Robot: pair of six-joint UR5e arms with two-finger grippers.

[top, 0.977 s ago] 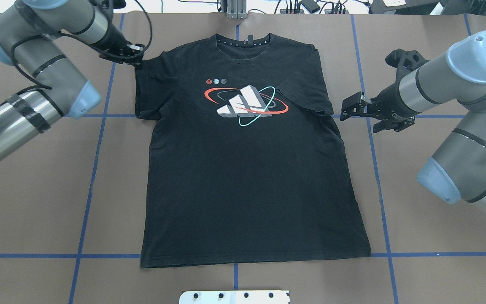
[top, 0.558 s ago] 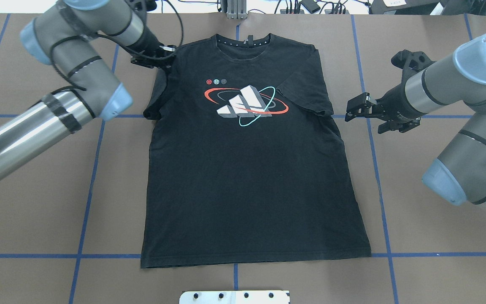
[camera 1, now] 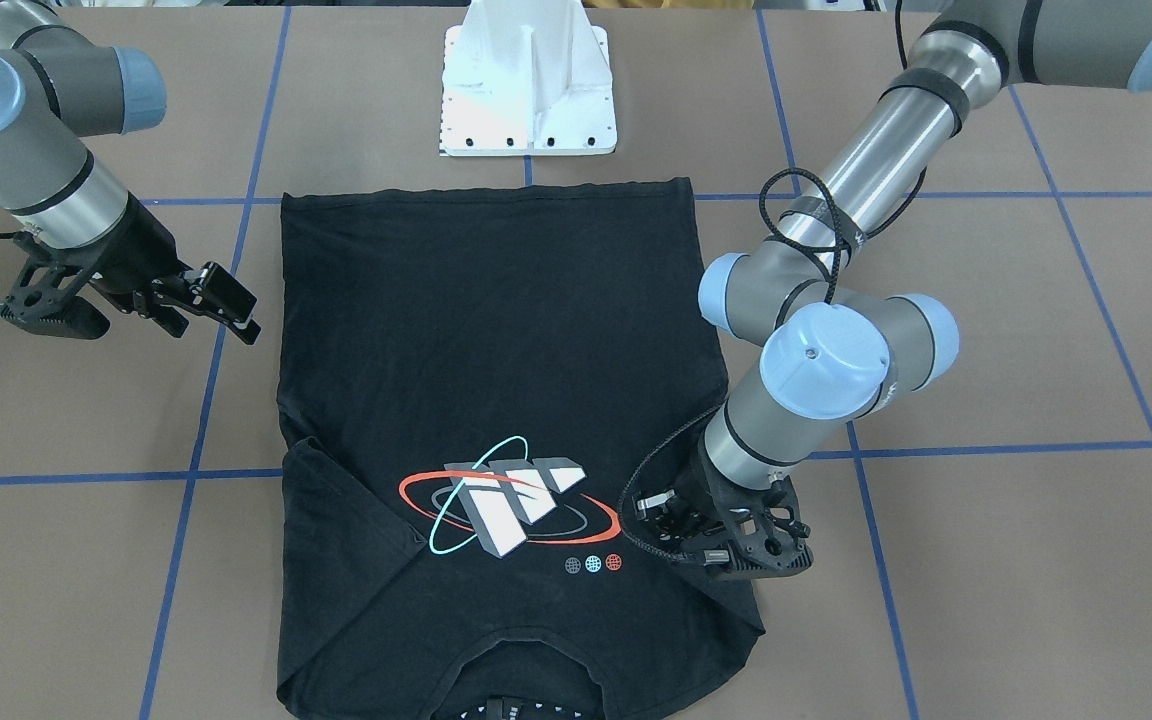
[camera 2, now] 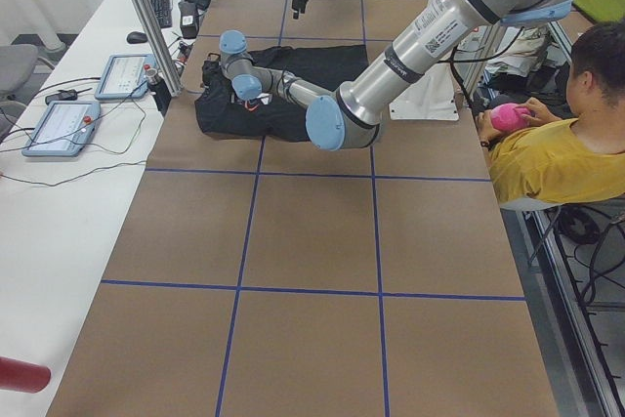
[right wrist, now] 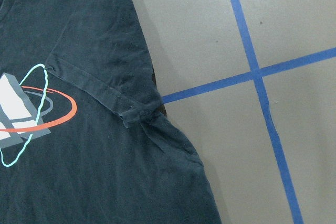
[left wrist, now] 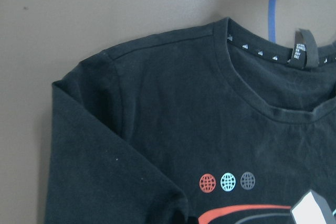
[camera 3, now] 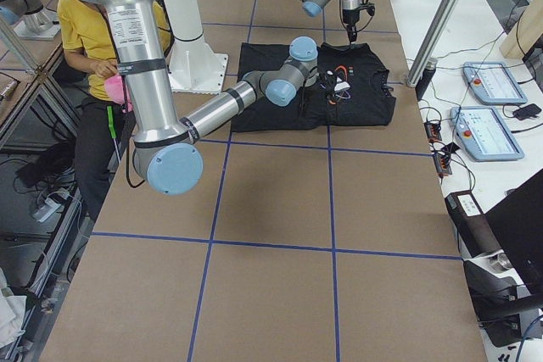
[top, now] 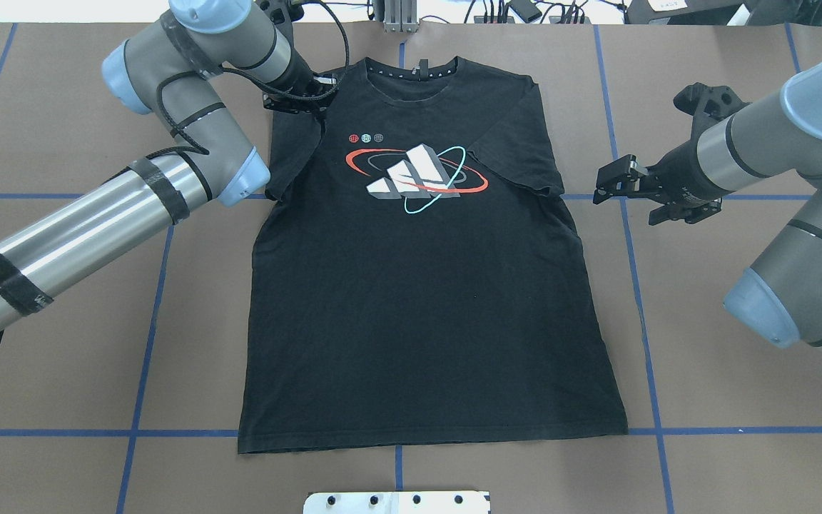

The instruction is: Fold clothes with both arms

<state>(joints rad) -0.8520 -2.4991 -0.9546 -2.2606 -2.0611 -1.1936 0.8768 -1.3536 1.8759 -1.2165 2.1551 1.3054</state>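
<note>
left claw [top: 304,96] moved inboard, dragging T-shirt [top: 418,321] sleeve onto chest; grip: can't tell | right claw [top: 612,185] apart, empty, backing off | next, likely: body fold

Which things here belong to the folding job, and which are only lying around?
For the job: black T-shirt, left gripper, right gripper.
Just there: white pedestal base, two tablets, seated person holding a pink object.
</note>
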